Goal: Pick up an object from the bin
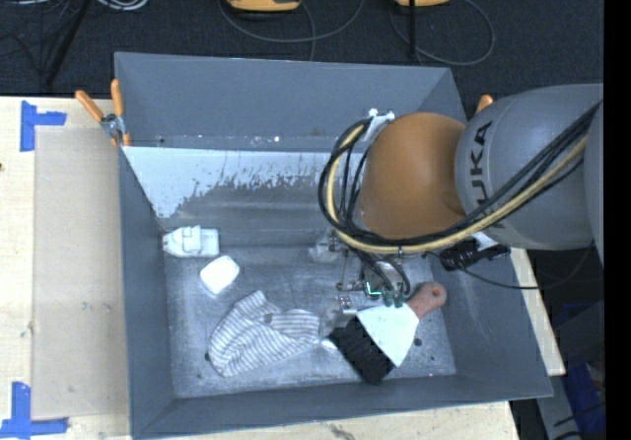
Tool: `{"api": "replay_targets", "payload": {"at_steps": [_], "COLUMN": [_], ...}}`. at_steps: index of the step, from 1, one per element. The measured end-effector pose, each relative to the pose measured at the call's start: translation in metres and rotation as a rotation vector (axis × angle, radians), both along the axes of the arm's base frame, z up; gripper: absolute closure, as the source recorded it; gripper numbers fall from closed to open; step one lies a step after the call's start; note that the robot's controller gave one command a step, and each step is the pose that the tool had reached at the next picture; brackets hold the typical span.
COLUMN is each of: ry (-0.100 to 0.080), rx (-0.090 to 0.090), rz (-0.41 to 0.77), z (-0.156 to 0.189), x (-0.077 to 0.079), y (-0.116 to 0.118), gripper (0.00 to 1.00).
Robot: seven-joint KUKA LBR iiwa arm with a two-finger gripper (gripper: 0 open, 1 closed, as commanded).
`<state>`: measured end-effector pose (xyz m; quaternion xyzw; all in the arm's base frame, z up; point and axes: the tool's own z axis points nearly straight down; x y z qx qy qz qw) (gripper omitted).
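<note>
The arm's end effector (367, 292) hangs low in the near-right part of the grey bin (246, 112), tucked under the orange wrist cover, so honestly can't tell if it's spread or pressed together. It sits just beside the white brush (386, 330) with black bristles and a pinkish handle, near the right end of the striped cloth (258, 331). Probably parked there because those two are the closest grabs. Two small white blocks (219, 275) lie close together, far left.

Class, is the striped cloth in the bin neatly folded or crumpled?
Crumpled: the striped cloth lies bunched, with uneven folds and an irregular outline.
</note>
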<state>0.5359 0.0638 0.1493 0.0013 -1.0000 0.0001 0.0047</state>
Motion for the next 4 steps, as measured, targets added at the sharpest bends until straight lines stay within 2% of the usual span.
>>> {"api": "replay_targets", "payload": {"at_steps": [1,2,3,4], "ry": [-0.007,0.003,0.003,-0.009], "rx": [0.000,0.000,0.000,0.001], "rz": [-0.001,0.164,0.163,0.151], "z": [0.004,-0.074,-0.074,0.061], "x": [0.002,0.005,0.005,-0.043], "y": [0.000,0.014,0.014,0.009], "gripper": [0.00,1.00,1.00,1.00]}}
